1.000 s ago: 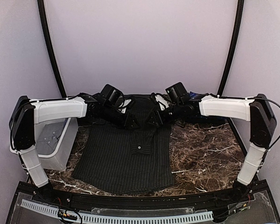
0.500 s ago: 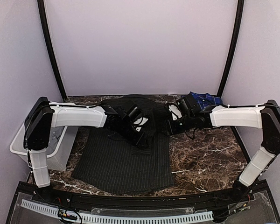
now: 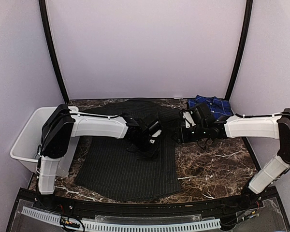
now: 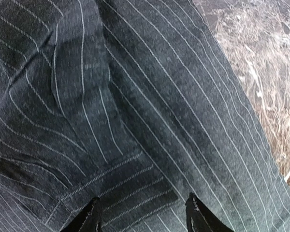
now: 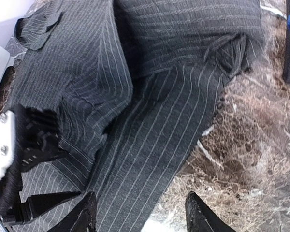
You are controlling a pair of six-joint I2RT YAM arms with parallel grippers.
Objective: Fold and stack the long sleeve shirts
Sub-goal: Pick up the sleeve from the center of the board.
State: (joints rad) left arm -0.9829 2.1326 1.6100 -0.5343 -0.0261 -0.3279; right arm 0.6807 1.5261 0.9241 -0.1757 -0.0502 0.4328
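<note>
At the far left I see the white plastic bin [image 3: 25,140] on the table edge, beside the left arm's upright link. Next to it the black pinstriped shirt [image 3: 117,169] lies spread flat on the marble table [image 3: 217,164], its hem toward the arm bases and its upper part bunched into folds near the back wall. My left gripper [image 3: 149,143] sits low over the shirt's right half. In its wrist view the two fingertips [image 4: 91,218] stand apart with nothing between them, framing a sleeve cuff [image 4: 130,191] that lies on the cloth. Further right, my right gripper [image 3: 184,131] hovers at the shirt's right edge, where cloth meets marble. Its jaws are also spread and grasp nothing, and its camera shows the folded sleeve and the left gripper's dark fingers resting on the cloth. In the back right corner lies the blue plaid shirt [image 3: 210,104], apart from the black one.
</note>
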